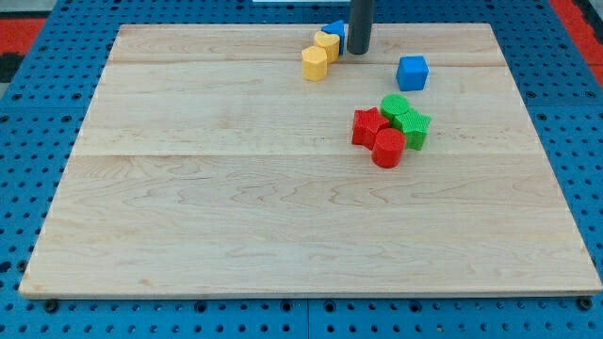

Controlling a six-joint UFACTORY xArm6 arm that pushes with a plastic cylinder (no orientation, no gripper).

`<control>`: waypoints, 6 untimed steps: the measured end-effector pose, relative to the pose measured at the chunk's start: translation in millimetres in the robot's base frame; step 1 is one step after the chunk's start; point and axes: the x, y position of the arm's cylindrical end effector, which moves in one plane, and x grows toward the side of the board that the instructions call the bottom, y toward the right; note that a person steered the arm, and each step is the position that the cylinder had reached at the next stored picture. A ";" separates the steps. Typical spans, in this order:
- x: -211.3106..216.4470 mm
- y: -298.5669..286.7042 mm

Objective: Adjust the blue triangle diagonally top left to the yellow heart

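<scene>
While my tip [357, 52], the bottom end of the dark straight rod, rests near the top edge of the pale wooden board [236, 207], the small blue triangle block [334, 28] peeks out just to its left, right up against it as far as I can tell. I have no jaws at all, only this rod, so nothing opens or shuts and nothing is held.

Just below the blue triangle sits the small yellow heart block [328, 43], touching it or very nearly. A yellow six-sided block [315, 63] sits below and to the left of the heart, touching it.

I think the push is in its last part. The triangle is already above the heart, but a bit to the right. Next I would need to nudge it gently toward the view's left, without bumping the heart away.

A blue cube [412, 72] sits alone to the right. Further down, a red star block [368, 126], a red round block [387, 149], a green round block [395, 105] and a green star block [413, 127] huddle together.

No boxes, bowls or trays are here, so nothing is inside anything.
</scene>
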 end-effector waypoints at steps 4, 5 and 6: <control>-51.4 7.3; -51.5 -81.3; -46.8 -139.2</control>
